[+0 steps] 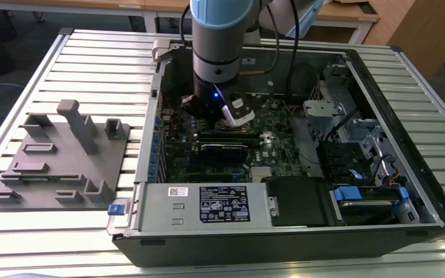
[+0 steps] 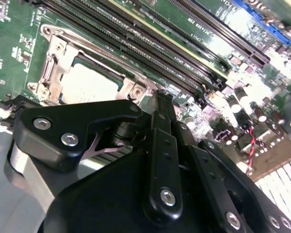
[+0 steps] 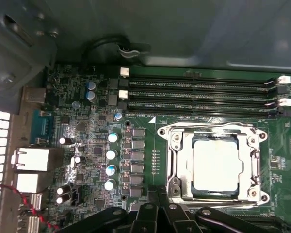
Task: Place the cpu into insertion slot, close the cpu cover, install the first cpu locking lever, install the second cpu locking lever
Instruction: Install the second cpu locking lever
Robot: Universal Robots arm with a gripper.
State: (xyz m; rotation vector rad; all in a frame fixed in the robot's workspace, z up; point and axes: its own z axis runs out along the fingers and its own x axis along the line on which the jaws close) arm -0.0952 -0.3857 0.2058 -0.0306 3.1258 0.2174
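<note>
Silver-grey cpu [image 3: 216, 166] sat in the slot [image 3: 174, 167] under the closed cover [image 3: 255, 160], just beyond the jaws, which looked closed and held nothing.

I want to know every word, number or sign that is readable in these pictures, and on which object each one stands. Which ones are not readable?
No text can be read with certainty.
White-and-black label sticker on the silvery box: print too small.
Small white sticker beside it: too small.
Motherboard white markings near the memory slots: blurred.
cpu top in the insertion slot: no marking visible.
</note>
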